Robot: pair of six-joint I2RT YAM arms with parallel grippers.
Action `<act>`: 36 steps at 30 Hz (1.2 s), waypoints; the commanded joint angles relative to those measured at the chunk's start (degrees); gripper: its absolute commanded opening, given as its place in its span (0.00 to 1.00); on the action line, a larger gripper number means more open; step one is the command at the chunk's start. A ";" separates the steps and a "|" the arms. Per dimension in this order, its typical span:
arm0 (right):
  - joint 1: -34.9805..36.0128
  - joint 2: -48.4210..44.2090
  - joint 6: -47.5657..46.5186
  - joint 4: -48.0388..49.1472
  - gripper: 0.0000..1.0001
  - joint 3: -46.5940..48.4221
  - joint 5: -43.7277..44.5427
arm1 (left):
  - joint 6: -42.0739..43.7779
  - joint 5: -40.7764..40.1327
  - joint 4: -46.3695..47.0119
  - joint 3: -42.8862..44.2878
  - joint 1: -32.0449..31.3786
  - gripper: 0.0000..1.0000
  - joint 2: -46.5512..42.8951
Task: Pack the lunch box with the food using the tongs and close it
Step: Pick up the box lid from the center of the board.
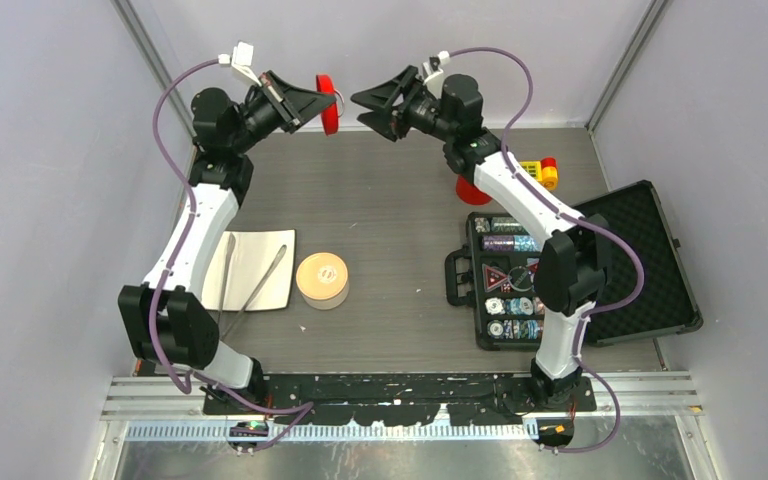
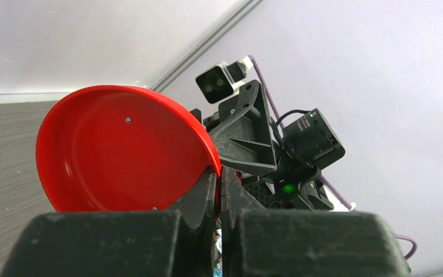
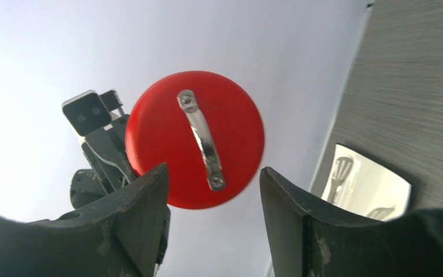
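My left end effector grips a red lid by its rim, high up. My right end effector faces it, open and empty. The lidded lunch box stands near the tongs.

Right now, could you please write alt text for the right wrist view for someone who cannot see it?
A round red lid with a silver handle, pinched at its edge by the left claw, is framed by the open right claw. Slotted tongs lie on a white tray at right.
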 commanded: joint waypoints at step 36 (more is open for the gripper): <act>3.69 0.58 4.16 11.16 0.01 5.56 2.45 | -4.39 -0.05 5.87 1.44 -2.13 0.02 -2.97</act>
